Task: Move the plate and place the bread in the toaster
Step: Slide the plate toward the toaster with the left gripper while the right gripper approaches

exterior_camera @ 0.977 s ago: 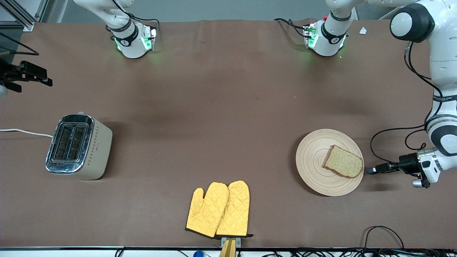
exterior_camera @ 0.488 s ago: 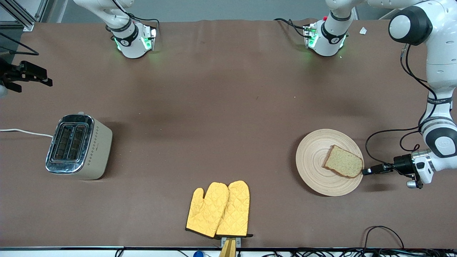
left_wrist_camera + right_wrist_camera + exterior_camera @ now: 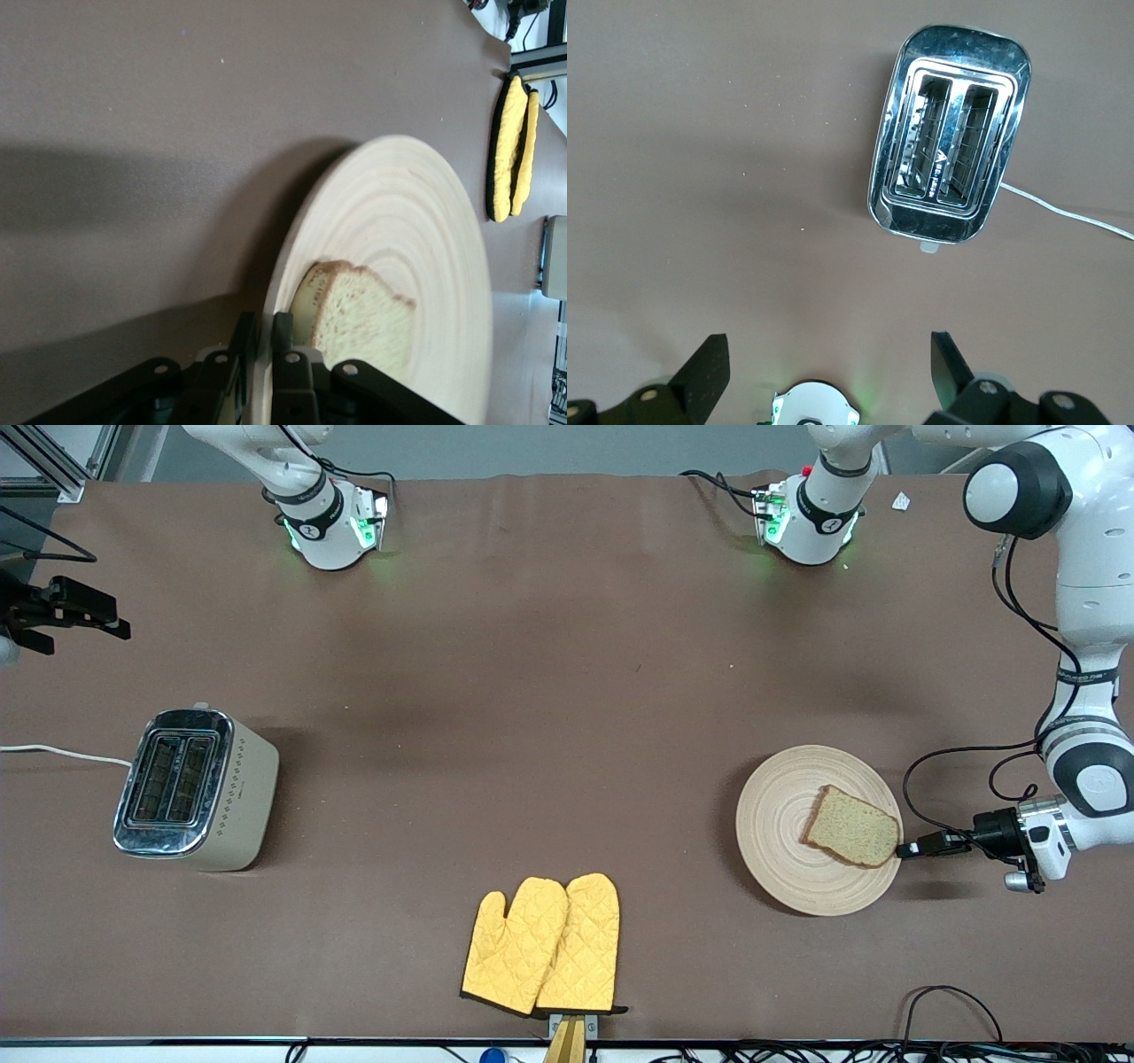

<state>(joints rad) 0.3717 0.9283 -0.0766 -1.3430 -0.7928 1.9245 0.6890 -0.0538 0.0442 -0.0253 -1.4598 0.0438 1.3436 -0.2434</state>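
The light wooden plate lies on the brown table toward the left arm's end, with the bread slice on it near my left gripper. My left gripper is at the plate's rim, tilted down toward the table. In the left wrist view its fingers are shut on the plate rim, one above and one below, beside the bread. The beige toaster stands at the right arm's end, slots empty. My right gripper waits open in the air there, and its wrist view shows the toaster below.
A pair of yellow oven mitts lies near the table's front edge, between the toaster and the plate. The toaster's white cord runs off the table's end. Black cables lie at the front edge near the left arm.
My left gripper has moved in from beside the plate to its rim and shut on it. The plate has barely shifted. The right arm has not moved.
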